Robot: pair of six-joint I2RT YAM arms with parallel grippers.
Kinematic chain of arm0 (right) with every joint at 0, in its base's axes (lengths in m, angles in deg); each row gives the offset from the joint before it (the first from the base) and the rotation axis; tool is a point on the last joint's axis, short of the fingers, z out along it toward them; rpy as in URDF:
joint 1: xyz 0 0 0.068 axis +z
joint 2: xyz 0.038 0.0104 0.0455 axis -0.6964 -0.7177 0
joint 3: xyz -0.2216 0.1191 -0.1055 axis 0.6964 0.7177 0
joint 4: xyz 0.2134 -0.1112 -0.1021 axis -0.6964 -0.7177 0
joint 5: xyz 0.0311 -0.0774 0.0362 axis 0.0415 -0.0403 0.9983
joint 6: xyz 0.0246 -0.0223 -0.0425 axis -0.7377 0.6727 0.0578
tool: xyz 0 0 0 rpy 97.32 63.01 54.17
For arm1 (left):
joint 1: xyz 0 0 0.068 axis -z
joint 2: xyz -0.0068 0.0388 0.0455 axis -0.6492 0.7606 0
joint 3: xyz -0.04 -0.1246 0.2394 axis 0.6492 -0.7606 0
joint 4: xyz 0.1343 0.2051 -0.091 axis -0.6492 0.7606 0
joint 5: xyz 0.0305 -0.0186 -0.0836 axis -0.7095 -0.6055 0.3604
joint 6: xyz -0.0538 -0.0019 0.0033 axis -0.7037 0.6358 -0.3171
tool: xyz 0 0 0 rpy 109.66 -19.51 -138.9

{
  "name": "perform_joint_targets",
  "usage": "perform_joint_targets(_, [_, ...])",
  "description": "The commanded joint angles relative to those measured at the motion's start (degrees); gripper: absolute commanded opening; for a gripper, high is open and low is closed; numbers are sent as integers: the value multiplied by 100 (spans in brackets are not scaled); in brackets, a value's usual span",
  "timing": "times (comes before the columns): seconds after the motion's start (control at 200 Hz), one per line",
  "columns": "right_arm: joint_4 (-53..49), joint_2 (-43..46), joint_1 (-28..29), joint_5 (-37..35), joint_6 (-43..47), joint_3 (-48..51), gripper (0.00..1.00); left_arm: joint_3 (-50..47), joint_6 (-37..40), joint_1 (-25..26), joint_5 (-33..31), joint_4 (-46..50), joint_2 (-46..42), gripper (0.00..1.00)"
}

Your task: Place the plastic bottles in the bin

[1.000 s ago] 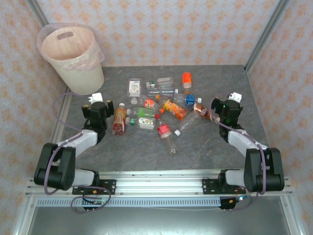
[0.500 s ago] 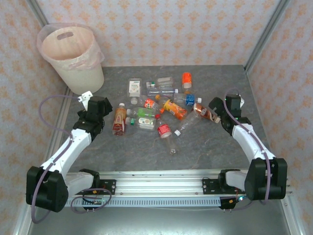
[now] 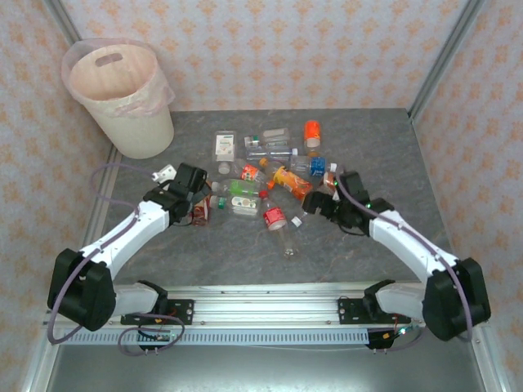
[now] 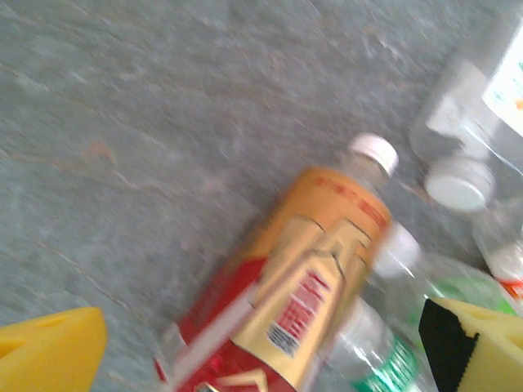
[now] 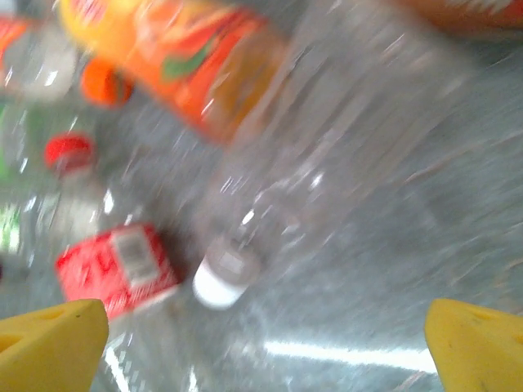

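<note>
Top external view: the plastic bottles [image 3: 290,181] are seen scattered across the middle of the grey table [image 3: 245,253], while the bin [image 3: 143,131] is set at the far left corner. The left gripper [image 3: 196,206] is held wide open over a gold-and-red labelled bottle [image 4: 310,286]. The right gripper [image 3: 315,206] is spread open over a clear white-capped bottle [image 5: 327,147].

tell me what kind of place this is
Likely a robot test booth: a grey table walled by patterned panels on aluminium posts, a left arm and right arm bolted to a rail at its near edge, and plastic bottles scattered near a lined bin.
</note>
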Motion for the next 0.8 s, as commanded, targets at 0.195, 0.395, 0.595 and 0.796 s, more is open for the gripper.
perform_joint_targets(0.195, [200, 851, 481, -782, 496, 515, 99, 1381, 2114, 48, 195, 1587, 1355, 100])
perform_joint_targets(0.395, [58, 886, 482, -1361, 943, 366, 99, 1799, 2851, -295, 557, 1906, 2040, 99])
perform_joint_targets(0.595, [150, 911, 480, -1522, 946, 428, 99, 1917, 3285, -548, 1380, 1576, 2451, 94])
perform_joint_targets(0.796, [176, 911, 475, -1528, 925, 515, 99, 1997, 3470, -810, 1619, 1366, 2799, 89])
